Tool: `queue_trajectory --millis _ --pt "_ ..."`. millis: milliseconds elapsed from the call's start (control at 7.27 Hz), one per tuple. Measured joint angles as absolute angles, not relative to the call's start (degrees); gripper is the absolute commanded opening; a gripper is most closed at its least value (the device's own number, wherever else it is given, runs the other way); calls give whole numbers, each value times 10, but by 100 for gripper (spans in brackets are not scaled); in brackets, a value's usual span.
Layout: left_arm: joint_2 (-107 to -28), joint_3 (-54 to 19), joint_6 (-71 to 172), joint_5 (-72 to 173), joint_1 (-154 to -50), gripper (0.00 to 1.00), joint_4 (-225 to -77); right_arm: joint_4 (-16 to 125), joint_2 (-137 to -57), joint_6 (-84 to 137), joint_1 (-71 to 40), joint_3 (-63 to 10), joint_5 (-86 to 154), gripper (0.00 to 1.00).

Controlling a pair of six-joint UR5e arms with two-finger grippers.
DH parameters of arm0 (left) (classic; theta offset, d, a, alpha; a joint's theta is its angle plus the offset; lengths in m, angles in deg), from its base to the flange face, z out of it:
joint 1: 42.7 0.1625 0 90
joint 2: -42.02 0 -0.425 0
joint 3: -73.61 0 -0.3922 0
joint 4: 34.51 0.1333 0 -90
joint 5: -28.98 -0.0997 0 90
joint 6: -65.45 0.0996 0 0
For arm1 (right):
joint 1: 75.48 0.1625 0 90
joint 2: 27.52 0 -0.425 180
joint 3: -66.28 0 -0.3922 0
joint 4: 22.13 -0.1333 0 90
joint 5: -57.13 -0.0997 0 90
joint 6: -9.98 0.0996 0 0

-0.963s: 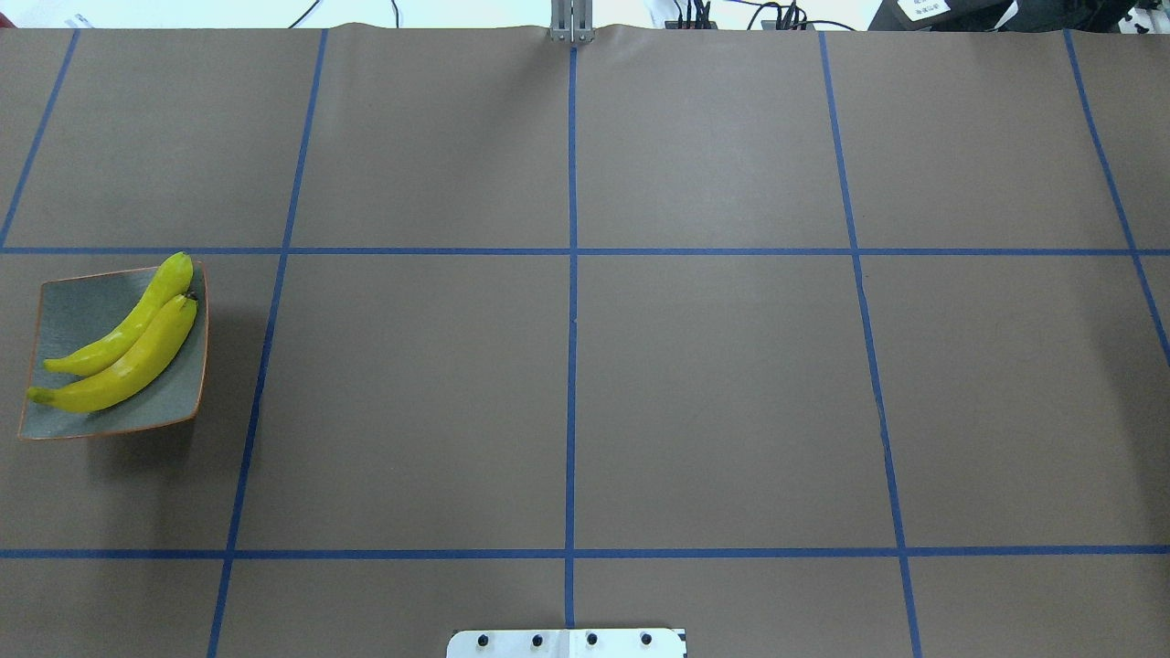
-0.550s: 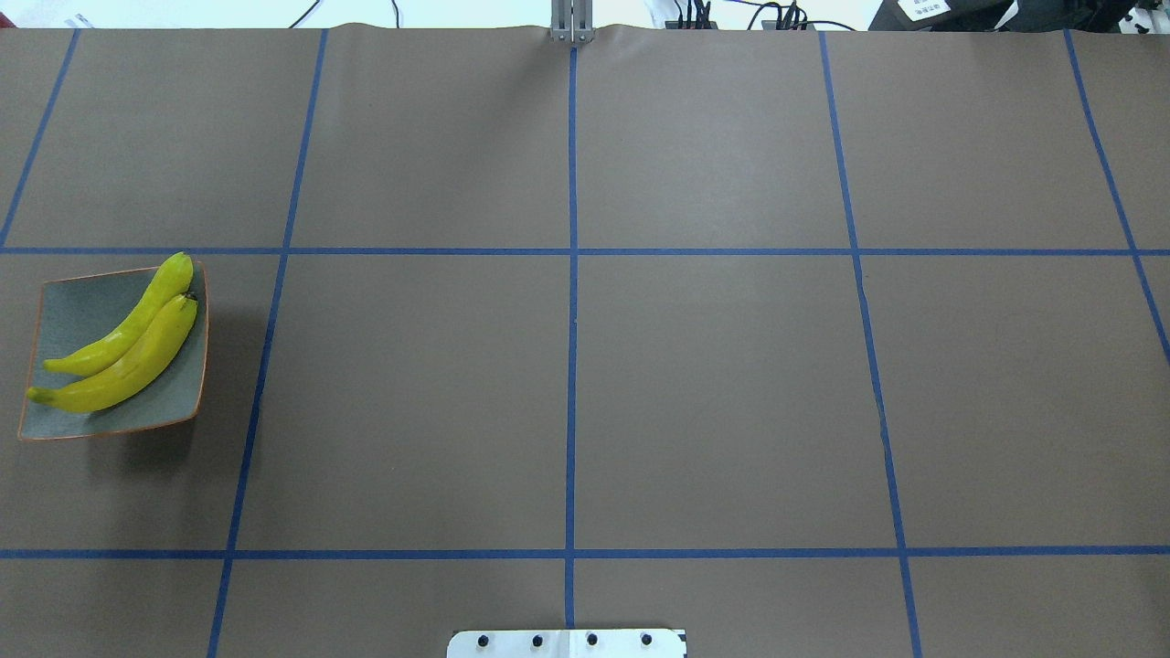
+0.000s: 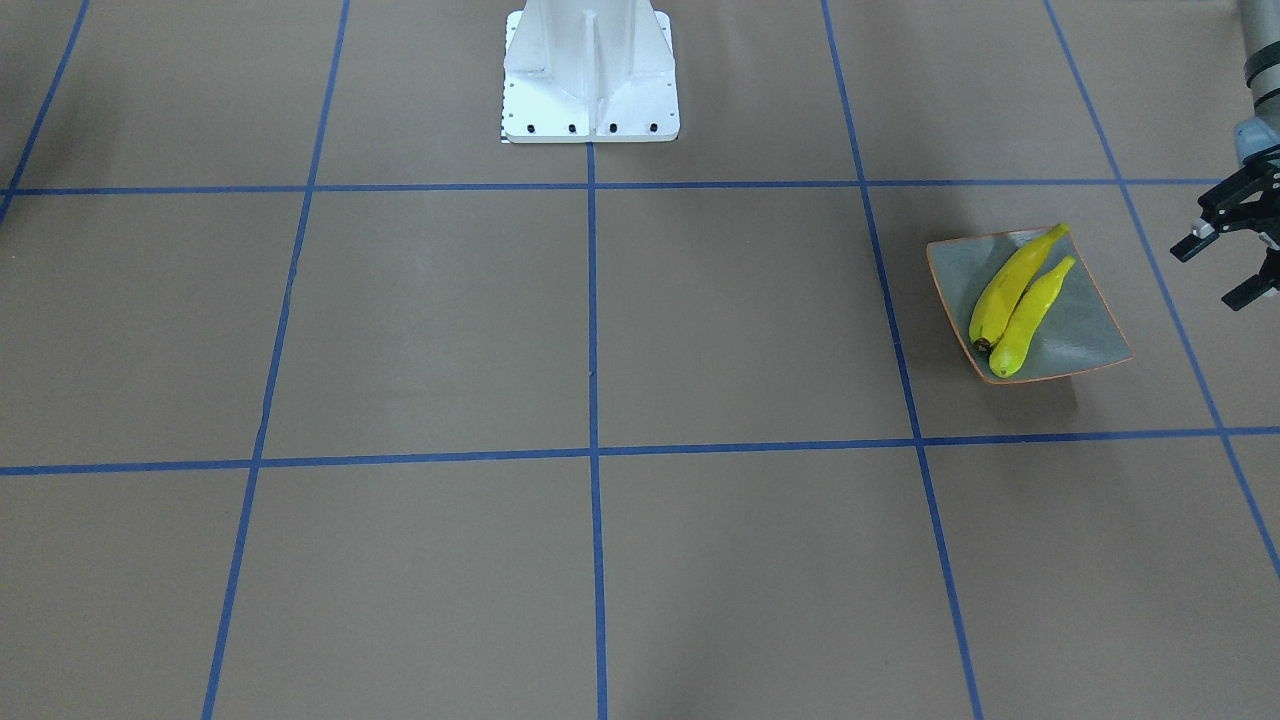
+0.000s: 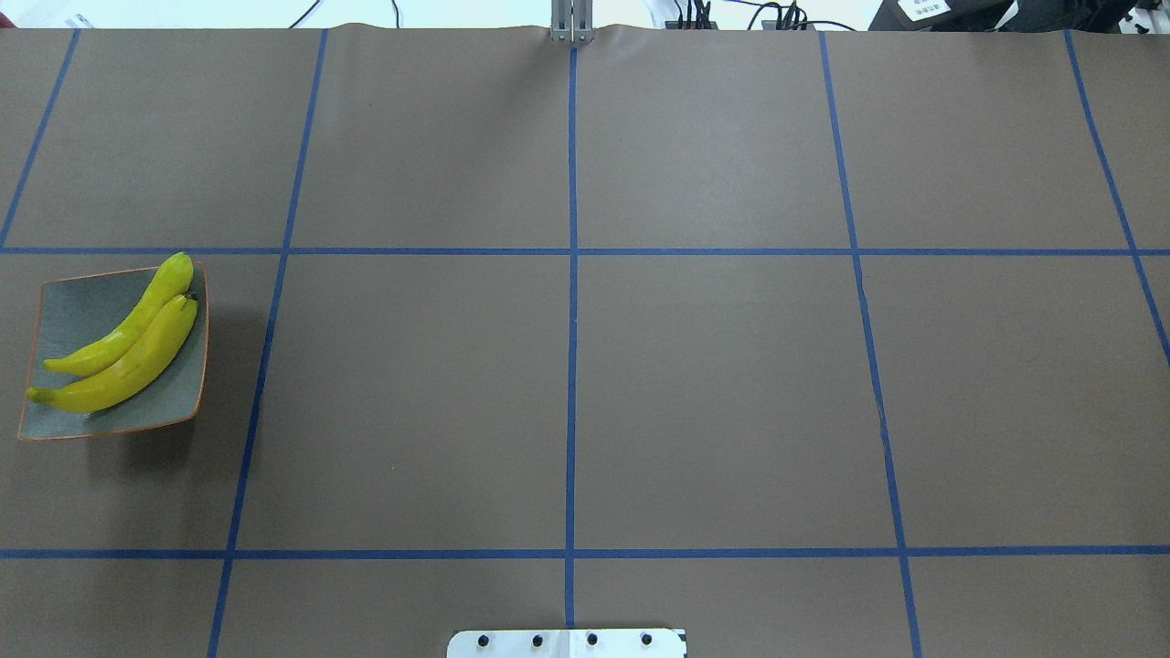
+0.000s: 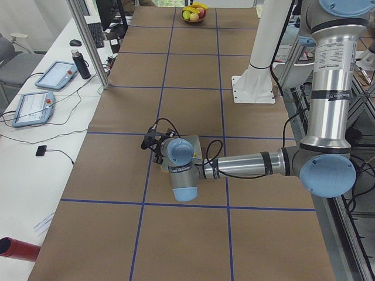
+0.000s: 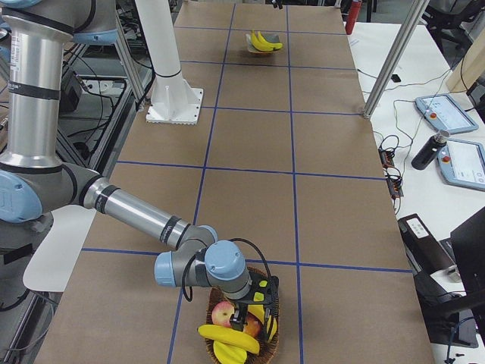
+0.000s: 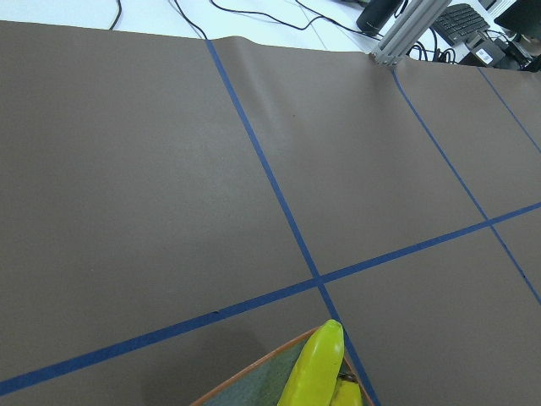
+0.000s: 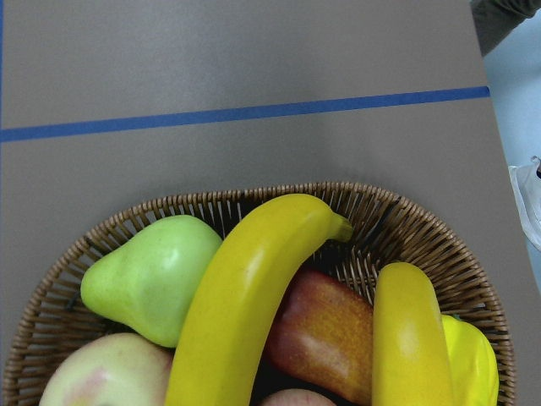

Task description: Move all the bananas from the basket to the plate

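Hanging over the basket (image 8: 406, 222), the right pincer (image 6: 261, 302) shows only from the side camera, its fingers apart. Directly beneath it a long banana (image 8: 254, 296) lies propped across a pear (image 8: 148, 275) and a red apple (image 8: 325, 334), with a second banana (image 8: 410, 338) just beside, against the basket wall. That propped pose is the first hazard: a smooth, curved skin pinched off-centre would likely swivel or slide out, and lifting it could tip the pear over the low rim (the fruit is heaped high). Well away from this pincer, at the opposite end of the tabletop (image 4: 713, 384), the plate (image 4: 78, 306) already carries two bananas (image 4: 128, 366) lying touching along its diagonal. The left pincer (image 3: 1212, 272) hangs just beside the plate, fingers apart and empty. Little flat room is left there, I judge, so a banana dropped on top could roll off the upturned edge, and two arms meeting near the plate risk a bump.
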State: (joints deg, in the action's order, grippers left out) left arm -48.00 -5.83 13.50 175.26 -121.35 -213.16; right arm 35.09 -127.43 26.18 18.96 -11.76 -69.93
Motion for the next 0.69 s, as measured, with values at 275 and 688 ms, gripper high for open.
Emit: queue_trajectory --millis 275,688 --pt "-480 -60 135 1753 -1213 100 -2132 307 -1274 322 147 -110 -654 96" --pt "-480 -60 135 1752 -1213 100 -2132 294 -1278 311 127 -95 -619 95"
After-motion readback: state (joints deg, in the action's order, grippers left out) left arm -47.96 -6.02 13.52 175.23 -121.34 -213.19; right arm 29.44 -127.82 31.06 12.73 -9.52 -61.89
